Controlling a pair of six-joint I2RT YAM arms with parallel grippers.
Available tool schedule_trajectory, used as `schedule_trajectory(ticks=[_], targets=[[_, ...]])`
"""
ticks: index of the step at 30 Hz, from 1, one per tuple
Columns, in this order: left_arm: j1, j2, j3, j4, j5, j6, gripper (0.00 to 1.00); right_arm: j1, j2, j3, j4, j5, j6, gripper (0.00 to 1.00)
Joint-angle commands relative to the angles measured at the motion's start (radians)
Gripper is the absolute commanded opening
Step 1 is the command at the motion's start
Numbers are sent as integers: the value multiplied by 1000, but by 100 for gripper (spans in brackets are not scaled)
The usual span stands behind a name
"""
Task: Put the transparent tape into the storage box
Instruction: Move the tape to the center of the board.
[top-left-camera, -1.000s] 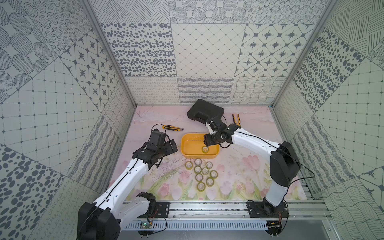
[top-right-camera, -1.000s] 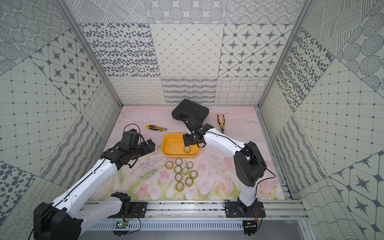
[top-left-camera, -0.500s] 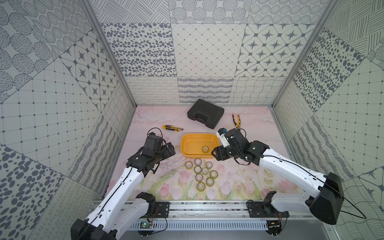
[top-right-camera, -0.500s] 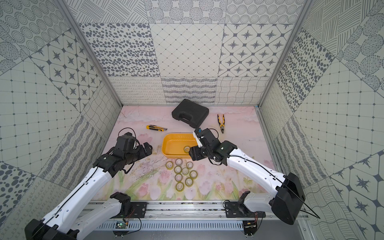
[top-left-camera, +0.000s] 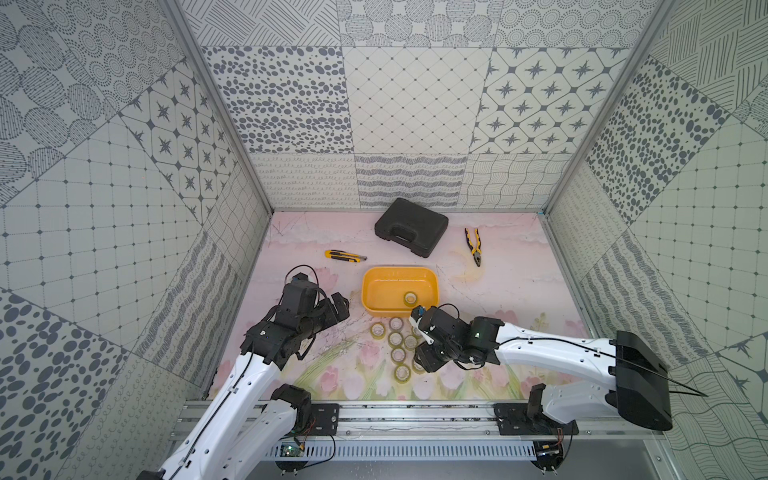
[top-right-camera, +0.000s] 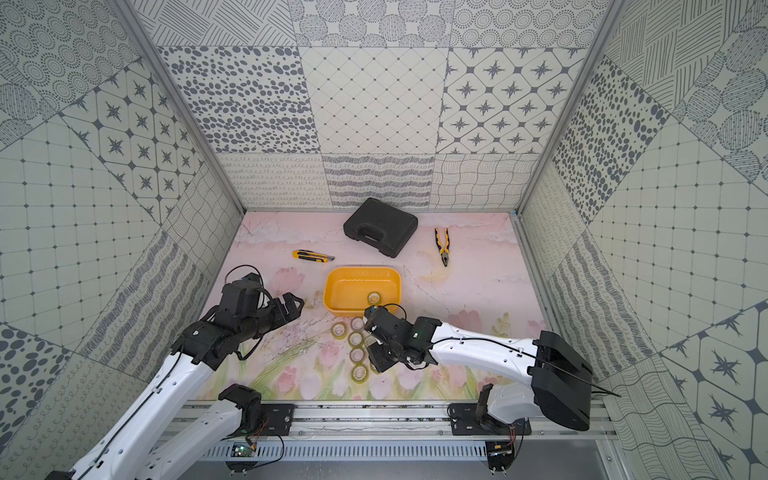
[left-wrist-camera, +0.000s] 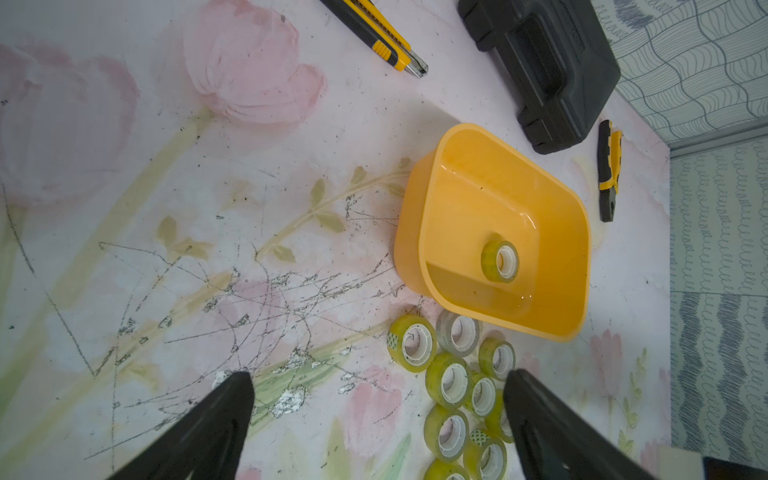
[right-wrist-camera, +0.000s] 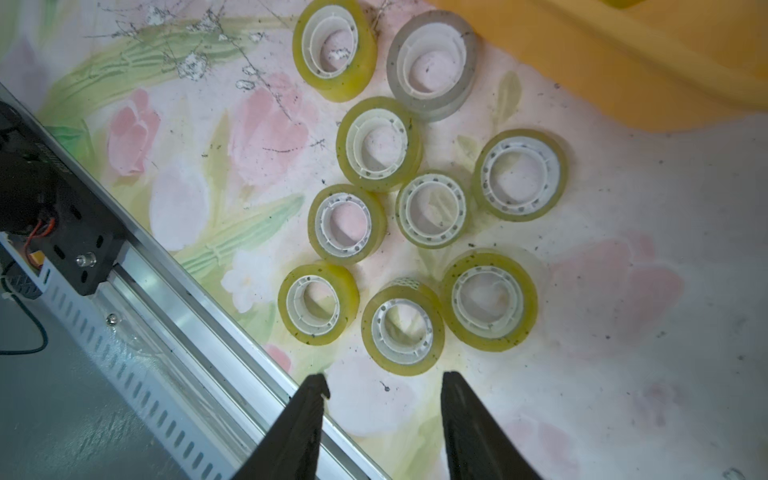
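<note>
1 roll of tape (top-left-camera: 410, 297) lies inside the yellow tub (top-left-camera: 386, 291), near its front right corner. The other 9 rolls (right-wrist-camera: 376, 332) lie flat on the flowered mat (left-wrist-camera: 291, 166) in a tight cluster just in front of the tub, several touching. So about 1 part in 10 looks done.

The right gripper (right-wrist-camera: 384, 378) hovers over the cluster's near edge, jaws partly apart and holding nothing. The left gripper (left-wrist-camera: 377, 375) hangs wide open and empty beside the tub.

A black toolcase (top-left-camera: 411, 226), pliers (top-left-camera: 473, 245) and a utility knife (top-left-camera: 345, 256) sit behind the tub, well clear. Nothing blocks the short way in except the tub's front wall. The close packing will likely crowd the fingers.
</note>
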Motion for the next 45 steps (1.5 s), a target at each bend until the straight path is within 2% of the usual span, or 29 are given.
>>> schedule_trajectory(ticks=[1,5,12,25,33,38,45], targets=[[7,19,43,-78,50,-8,99,9,26,-12,58,34,36,44],[7,-4,18,-57,55,-47,99,18,27,-26,69,59,59,39],[5,-28,-51,-5,70,-116,99,52,62,-27,86,63,109,36],[5,-23,-70,1,73,-101,99,70,184,-21,137,79,162,33],[2,10,-61,27,84,-97,99,71,62,-138,112,134,251,31],[2,28,-56,34,85,-96,99,70,-42,-185,68,130,265,34],[-1,7,-62,34,66,-91,99,79,-32,-154,39,120,252,38]])
